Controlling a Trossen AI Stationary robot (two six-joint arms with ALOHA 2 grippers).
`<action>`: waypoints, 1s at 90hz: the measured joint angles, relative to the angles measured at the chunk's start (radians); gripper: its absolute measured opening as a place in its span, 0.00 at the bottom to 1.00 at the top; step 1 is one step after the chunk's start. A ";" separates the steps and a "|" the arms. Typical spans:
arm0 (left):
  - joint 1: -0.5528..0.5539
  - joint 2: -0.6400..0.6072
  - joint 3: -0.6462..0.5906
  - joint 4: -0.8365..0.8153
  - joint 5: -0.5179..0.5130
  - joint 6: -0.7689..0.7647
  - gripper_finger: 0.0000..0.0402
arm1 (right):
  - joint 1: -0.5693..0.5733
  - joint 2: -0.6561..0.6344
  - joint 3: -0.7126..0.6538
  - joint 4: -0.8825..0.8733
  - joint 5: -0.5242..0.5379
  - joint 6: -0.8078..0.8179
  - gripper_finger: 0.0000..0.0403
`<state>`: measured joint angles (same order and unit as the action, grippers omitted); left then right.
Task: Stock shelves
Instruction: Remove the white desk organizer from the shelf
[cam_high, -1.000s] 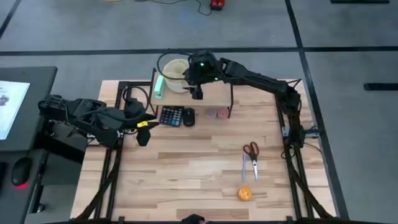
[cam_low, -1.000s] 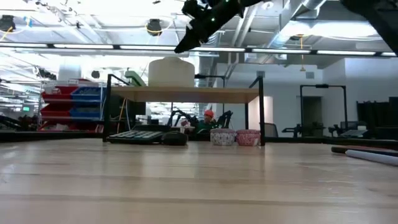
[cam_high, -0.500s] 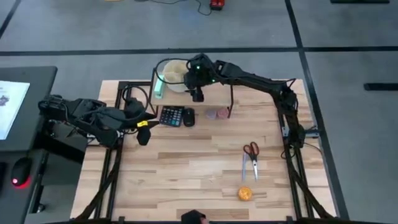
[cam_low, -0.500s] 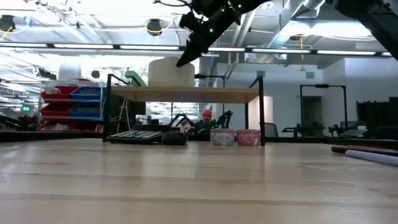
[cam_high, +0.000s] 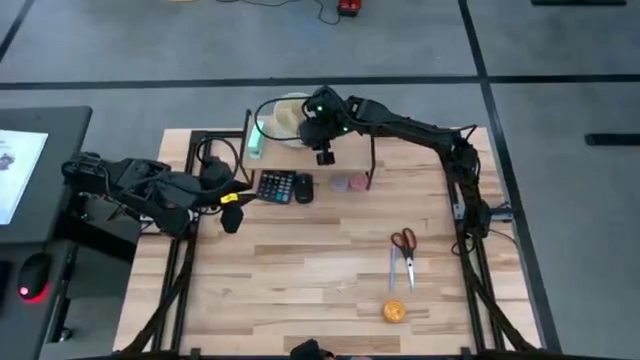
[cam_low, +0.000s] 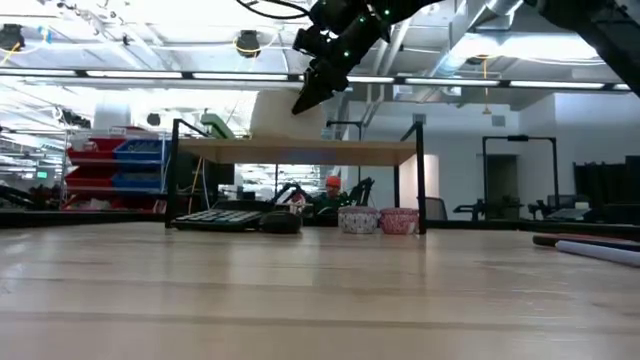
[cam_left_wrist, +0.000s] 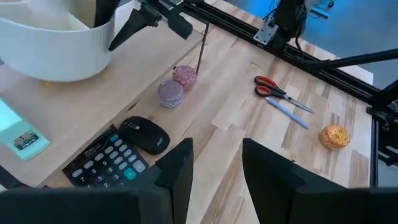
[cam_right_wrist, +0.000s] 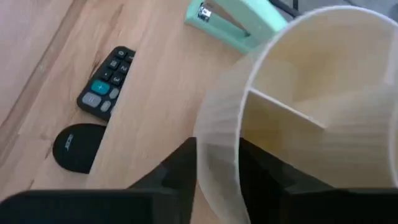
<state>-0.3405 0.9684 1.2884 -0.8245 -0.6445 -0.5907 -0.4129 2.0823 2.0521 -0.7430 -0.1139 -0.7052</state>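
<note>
Two arms are in view, and only your right one is working. Your right gripper (cam_high: 322, 156) is up over the shelf (cam_high: 345, 152), the small riser at the far middle of the worktop (cam_high: 300, 280), and in the right wrist view its fingers straddle the rim of the cream divided container (cam_right_wrist: 311, 112), one inside the wall and one outside, so it appears to be pinching that rim. The container sits on the shelf top toward its left end, just beside a mint-green stapler (cam_high: 256, 139). Under and just in front of the shelf lie a calculator (cam_high: 274, 186), a black mouse (cam_high: 303, 187) and two cupcake liners (cam_high: 349, 183); scissors (cam_high: 404, 242), a pen (cam_high: 392, 270) and an orange ball (cam_high: 393, 311) lie well apart on the near right. Your left gripper (cam_high: 229, 205) waits at the left edge of the worktop, its fingers narrowly parted and holding nothing. You look to be starting to lift the container off the shelf. Next, lift it clear of the shelf, then carry it out and down in front of the shelf, keeping hold of the rim.
</note>
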 joint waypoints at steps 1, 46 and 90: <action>0.000 0.000 0.000 0.002 0.000 0.000 0.29 | 0.000 0.000 0.000 -0.001 0.000 0.000 0.17; 0.000 0.000 0.000 0.004 0.000 0.000 0.29 | 0.098 -0.002 0.085 -0.086 0.036 0.017 0.00; -0.027 -0.001 0.000 -0.066 0.106 -0.045 0.29 | 0.414 -0.005 0.283 -0.381 0.070 0.343 0.00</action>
<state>-0.3672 0.9676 1.2888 -0.8902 -0.5385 -0.6356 0.0009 2.0775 2.3354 -1.1236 -0.0437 -0.3625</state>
